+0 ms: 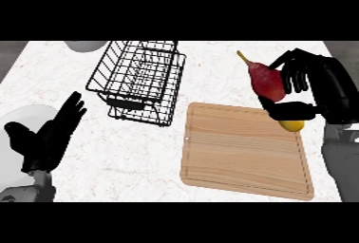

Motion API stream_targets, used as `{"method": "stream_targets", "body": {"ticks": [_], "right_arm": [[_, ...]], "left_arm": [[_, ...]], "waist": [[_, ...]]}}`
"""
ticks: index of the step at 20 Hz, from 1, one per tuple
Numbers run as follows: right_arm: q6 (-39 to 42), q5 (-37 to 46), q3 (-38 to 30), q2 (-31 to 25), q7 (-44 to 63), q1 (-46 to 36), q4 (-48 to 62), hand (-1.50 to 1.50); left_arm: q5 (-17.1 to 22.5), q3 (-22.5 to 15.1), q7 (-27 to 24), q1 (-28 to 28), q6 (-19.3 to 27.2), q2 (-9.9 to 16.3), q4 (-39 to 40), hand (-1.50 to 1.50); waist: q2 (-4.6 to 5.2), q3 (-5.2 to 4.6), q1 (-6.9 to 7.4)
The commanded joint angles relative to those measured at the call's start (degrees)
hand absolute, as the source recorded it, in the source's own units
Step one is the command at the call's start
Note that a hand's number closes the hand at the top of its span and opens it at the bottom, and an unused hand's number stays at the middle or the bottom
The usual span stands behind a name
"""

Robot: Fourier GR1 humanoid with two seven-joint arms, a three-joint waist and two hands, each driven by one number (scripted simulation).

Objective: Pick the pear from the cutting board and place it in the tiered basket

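At the left our left hand (43,135) rested open above the bench (77,85), fingers straight, holding nothing. To carry well, we judged we should move the pear (268,81) leftward, high enough to clear the tiered basket (140,78) rim. Our right hand (300,90) curled around the pear, lifted above the cutting board (245,152).

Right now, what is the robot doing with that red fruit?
The robot's right hand is holding a red pear, lifted above the far right corner of the wooden cutting board. Something small and yellow peeks out under that hand. The black wire tiered basket waits to the left, with no pear in it yet. The left hand rests open at the left edge.
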Motion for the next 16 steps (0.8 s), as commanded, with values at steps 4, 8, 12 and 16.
{"method": "stream_targets", "body": {"ticks": [4,8,12,16], "right_arm": [[10.47,-2.44,3.31,4.03,15.46,-9.73,-8.49,1.50],[7.15,2.22,8.17,11.18,18.37,-18.41,-0.92,1.50],[9.19,2.83,7.42,15.51,23.60,-26.32,3.43,1.50],[1.77,6.47,11.37,20.41,25.75,-31.26,12.90,1.50]], "left_arm": [[-1.58,-0.35,1.27,-1.24,0.13,-0.54,0.07,0.00],[-0.88,-0.53,0.00,0.18,-1.53,-1.02,-0.62,0.00],[-0.89,1.56,-1.91,-1.78,-2.33,-0.33,3.14,0.00],[-3.20,-1.14,0.16,-0.95,0.38,-2.93,-0.93,0.00]], "waist": [[0.19,-0.01,0.62],[0.31,-0.02,1.38],[0.32,-0.02,1.02],[0.43,-0.02,1.55]]}}
